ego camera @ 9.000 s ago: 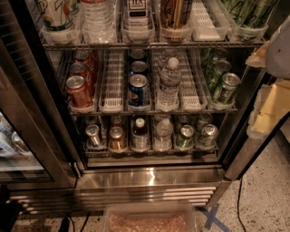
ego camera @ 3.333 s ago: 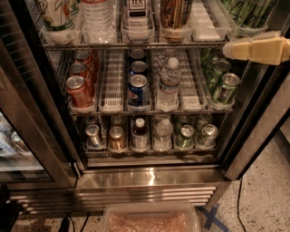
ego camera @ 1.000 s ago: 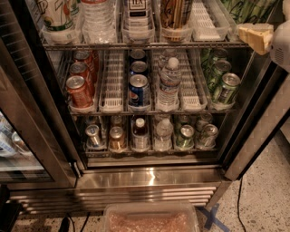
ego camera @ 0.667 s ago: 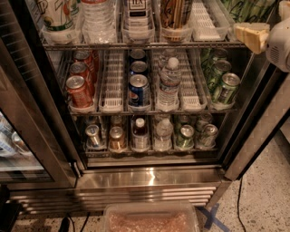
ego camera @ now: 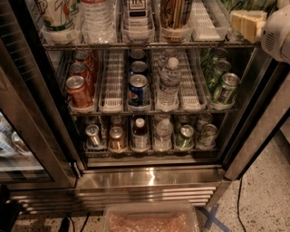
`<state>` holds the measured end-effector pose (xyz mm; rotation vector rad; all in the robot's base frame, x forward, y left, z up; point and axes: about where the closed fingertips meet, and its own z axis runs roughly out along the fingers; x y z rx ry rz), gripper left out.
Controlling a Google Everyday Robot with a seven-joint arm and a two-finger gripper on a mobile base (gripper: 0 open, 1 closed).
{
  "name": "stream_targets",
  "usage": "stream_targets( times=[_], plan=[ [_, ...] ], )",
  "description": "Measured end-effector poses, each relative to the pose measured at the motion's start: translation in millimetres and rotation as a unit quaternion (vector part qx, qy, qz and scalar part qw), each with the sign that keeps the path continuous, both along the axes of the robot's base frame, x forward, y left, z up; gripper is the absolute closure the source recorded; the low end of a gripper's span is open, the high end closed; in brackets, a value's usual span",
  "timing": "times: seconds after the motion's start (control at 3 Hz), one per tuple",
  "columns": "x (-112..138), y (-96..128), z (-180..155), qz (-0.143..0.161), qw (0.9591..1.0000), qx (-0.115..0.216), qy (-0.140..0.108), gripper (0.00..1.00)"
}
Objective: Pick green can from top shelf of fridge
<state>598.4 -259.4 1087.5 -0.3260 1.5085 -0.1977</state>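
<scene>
The fridge (ego camera: 149,177) stands open in front of me. My gripper (ego camera: 240,23), cream-coloured on a white arm (ego camera: 277,34), reaches in from the upper right and sits at the right end of the top shelf (ego camera: 149,45). Just behind it, green cans (ego camera: 247,4) with pale streaks are cut off by the top of the view. More green cans (ego camera: 226,88) with silver lids stand in the right lane one shelf lower. The gripper holds nothing that I can see.
The top shelf also carries tall cans and bottles (ego camera: 136,13) and a bare white lane tray (ego camera: 201,20). Below are red cola cans (ego camera: 78,90), Pepsi cans (ego camera: 138,89) and a water bottle (ego camera: 168,84). The glass door (ego camera: 27,136) stands at left. A plastic tub (ego camera: 152,219) lies on the floor.
The gripper has moved a little up and to the left, deeper onto the right end of the top shelf. Nothing in the fridge has moved.
</scene>
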Motion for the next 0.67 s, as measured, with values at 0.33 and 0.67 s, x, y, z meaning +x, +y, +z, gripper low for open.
stream_targets(
  times=[0.33, 0.67],
  plan=[
    [1.5, -9.2, 4.3, -0.020, 0.9997, 0.009, -0.008, 0.26],
    [4.2, -21.5, 1.0, -0.044, 0.9989, 0.015, -0.010, 0.27]
  ],
)
